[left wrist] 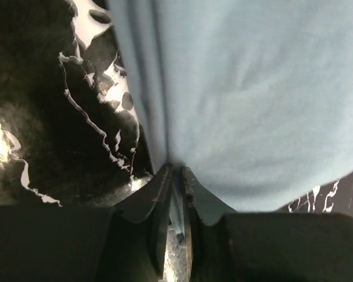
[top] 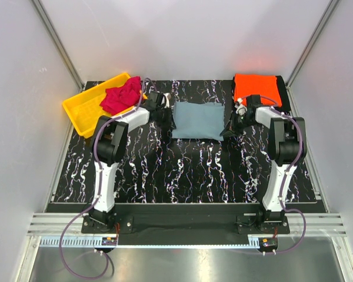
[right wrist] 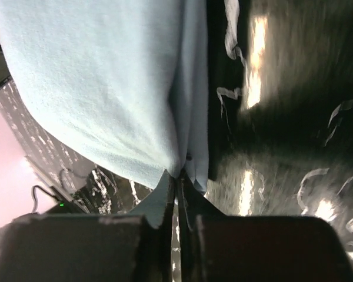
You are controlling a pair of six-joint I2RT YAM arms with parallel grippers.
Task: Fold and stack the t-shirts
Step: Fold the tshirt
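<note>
Grey-blue t-shirt (top: 197,120) lies folded into a flat rectangle on the far middle of the table (top: 188,170), between the two arms. Left gripper (left wrist: 175,173) is pinched shut on its left edge and right gripper (right wrist: 176,176) is pinched shut on its right edge. Both wrist views show cloth caught only at the very fingertips.

Risks, as a judgement:
- Both bites are shallow. If either lift pulls hard or sideways, the hem could slip out and that side would drop.
- Cannot tell whether the fingers hold every layer or only some. A partial grab would let the lower layers hang and the fold would open in the air.
- Uneven lifting or arms moving apart would stretch and skew the rectangle. Arms moving together would make it sag and drag on the table.
- Orange t-shirt (top: 256,88) sits folded at the far right, just beyond the right arm. A careless swing there could rumple it, or the blue one could land crooked.
- Crimson t-shirt (top: 122,95) lies bunched over the rim of the yellow bin (top: 85,108), near the left arm. The elbow or cable could snag it.
</note>
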